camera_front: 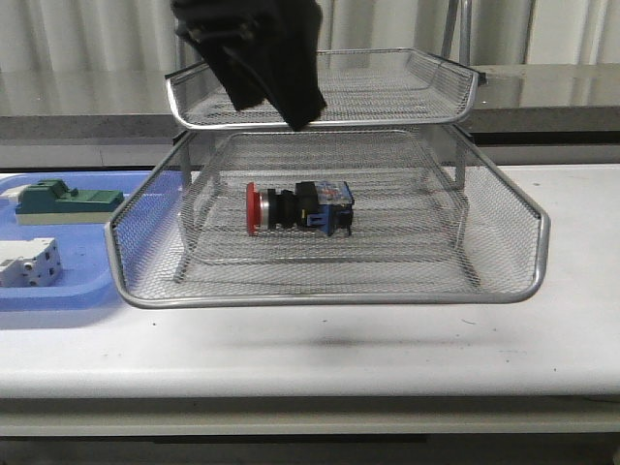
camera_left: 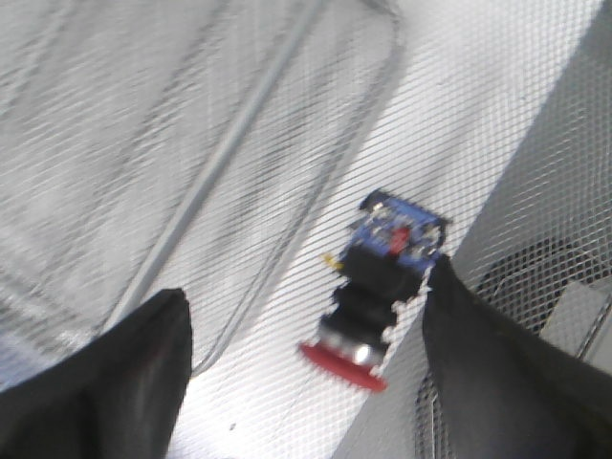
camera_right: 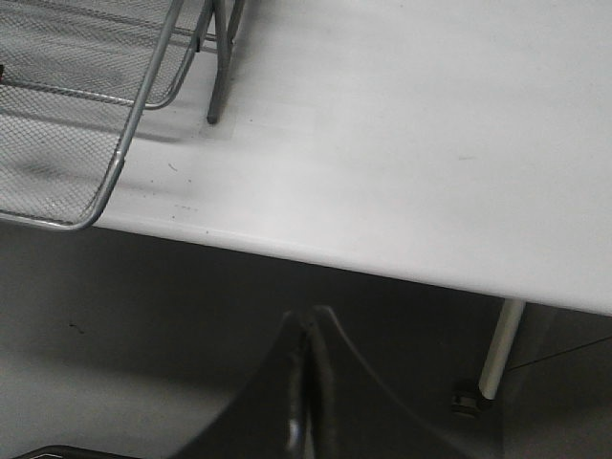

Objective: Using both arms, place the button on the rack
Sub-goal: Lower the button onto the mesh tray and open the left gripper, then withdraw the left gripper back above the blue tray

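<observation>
The button (camera_front: 295, 208) lies on its side in the rack's (camera_front: 329, 291) lower tier, red cap toward nine o'clock. The left claw (camera_left: 306, 373) hangs spread and empty above it; the right claw (camera_right: 306, 402) is closed off the bench (camera_front: 320, 354). Placement looks done; next, retreat.

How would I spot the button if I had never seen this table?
Find the wire rack, the biggest thing on the table. The button lies on its side on a mesh tier, below the left gripper. Only it has a round red cap; the blocks on the blue tray are green and white.
</observation>
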Controlling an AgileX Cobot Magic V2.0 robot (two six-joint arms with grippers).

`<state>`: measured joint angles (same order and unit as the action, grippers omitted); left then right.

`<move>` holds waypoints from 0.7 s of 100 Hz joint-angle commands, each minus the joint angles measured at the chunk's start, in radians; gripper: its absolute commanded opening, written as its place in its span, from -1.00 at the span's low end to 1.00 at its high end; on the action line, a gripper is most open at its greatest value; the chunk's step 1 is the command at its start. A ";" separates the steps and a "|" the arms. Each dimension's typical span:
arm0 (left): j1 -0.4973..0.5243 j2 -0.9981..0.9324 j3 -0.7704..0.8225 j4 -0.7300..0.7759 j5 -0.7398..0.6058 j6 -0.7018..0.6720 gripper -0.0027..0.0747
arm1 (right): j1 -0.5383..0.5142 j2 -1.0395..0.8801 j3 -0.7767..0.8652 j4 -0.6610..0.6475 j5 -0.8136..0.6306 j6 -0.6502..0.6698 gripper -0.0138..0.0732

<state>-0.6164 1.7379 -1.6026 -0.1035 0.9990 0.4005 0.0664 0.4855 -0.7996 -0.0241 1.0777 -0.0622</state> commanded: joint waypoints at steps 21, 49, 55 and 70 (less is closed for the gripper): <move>0.156 -0.245 0.130 -0.017 -0.027 -0.066 0.35 | -0.004 0.006 -0.034 -0.009 -0.060 0.000 -0.85; 0.306 -0.535 0.480 -0.036 -0.221 -0.122 0.34 | -0.004 0.006 -0.034 -0.009 -0.060 0.000 -0.85; 0.334 -0.599 0.553 -0.036 -0.272 -0.127 0.34 | -0.004 0.006 -0.034 -0.009 -0.060 0.000 -0.85; 0.397 -0.777 0.730 -0.040 -0.365 -0.153 0.34 | -0.004 0.006 -0.034 -0.009 -0.060 0.000 -0.85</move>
<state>-0.2464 1.0647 -0.9256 -0.1192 0.7451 0.2692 0.0664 0.4855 -0.7996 -0.0241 1.0777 -0.0622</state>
